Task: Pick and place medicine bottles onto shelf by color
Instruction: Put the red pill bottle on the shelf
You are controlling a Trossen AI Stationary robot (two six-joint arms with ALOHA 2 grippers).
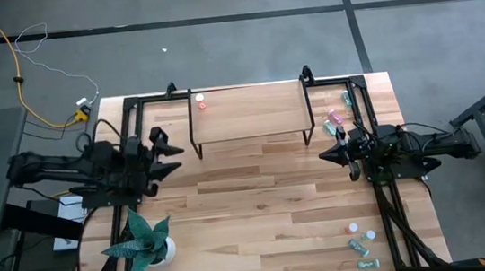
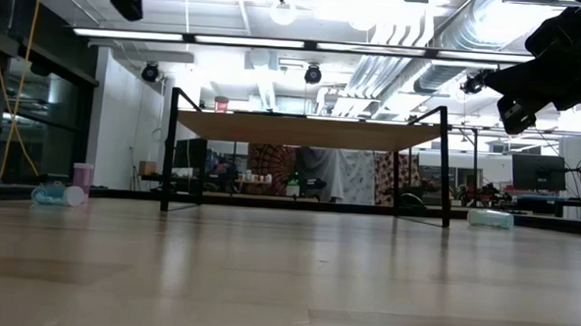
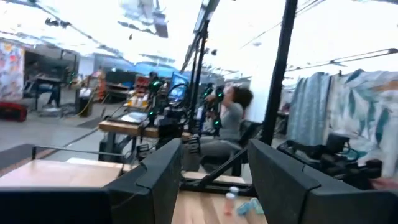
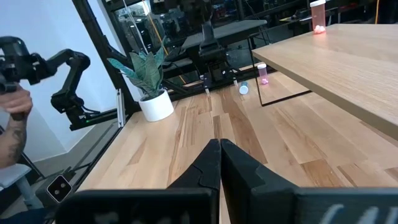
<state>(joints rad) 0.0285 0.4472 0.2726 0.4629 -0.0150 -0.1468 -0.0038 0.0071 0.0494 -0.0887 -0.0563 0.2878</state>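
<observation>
The shelf point(image 1: 249, 112) stands at the table's far middle on thin black legs. One red-orange bottle point(image 1: 200, 101) stands upright on its far left corner, also seen in the right wrist view point(image 4: 318, 15). Several medicine bottles point(image 1: 336, 118) lie on the table right of the shelf, and several more point(image 1: 360, 240) near the right front corner. My left gripper point(image 1: 172, 156) hovers open left of the shelf, with nothing between its fingers point(image 3: 155, 180). My right gripper point(image 1: 326, 155) is shut and empty, right of the shelf's near corner.
A white pot with a green plant point(image 1: 145, 240) stands at the near left. A pink bottle point(image 4: 262, 73) and a teal one point(image 4: 244, 88) sit by the shelf's left legs. Black frame rails point(image 1: 371, 140) run along both table sides. A person sits beyond the table point(image 3: 227, 121).
</observation>
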